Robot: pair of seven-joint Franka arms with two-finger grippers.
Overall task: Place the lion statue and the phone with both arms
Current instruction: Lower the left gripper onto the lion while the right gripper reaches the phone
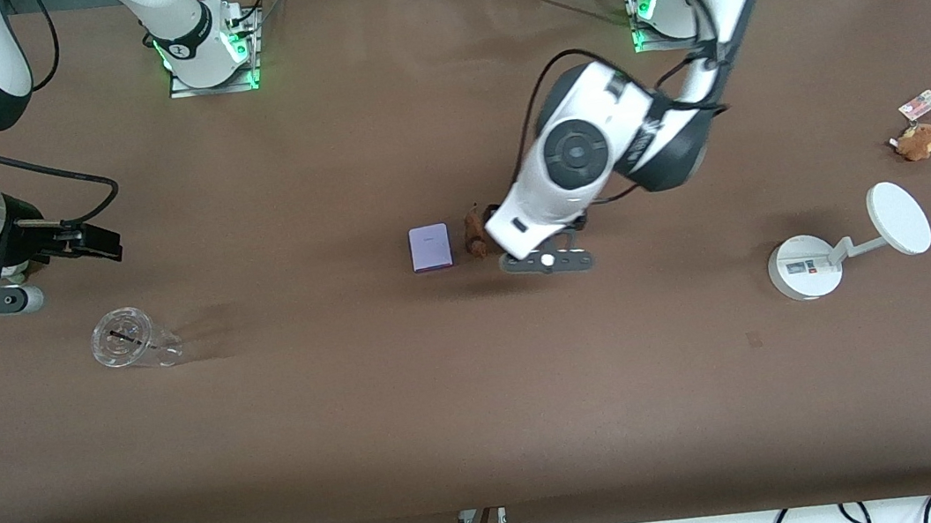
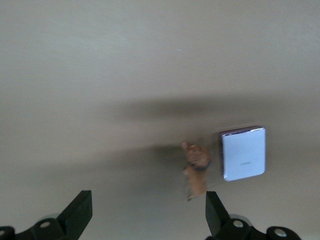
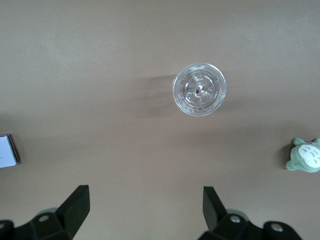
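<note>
Hovering mid-table beside the lion point(image 1: 475, 234), left gripper point(image 2: 145, 212) has fingers spread, empty, apparently lined up to grasp. Lion lies just beside phone point(image 1: 430, 248). Right gripper point(image 3: 145, 210), fingers also apart, waits high up near the cup point(image 3: 199, 89).

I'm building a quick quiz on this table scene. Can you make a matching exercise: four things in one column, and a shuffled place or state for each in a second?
Things:
1. lion statue
2. clear cup
3. white stand
4. left gripper

Descriptions:
A. toward the right arm's end of the table
B. open, holding nothing
C. beside the phone
D. toward the left arm's end, near the brown plush

Pairs: 1-C, 2-A, 3-D, 4-B
</note>
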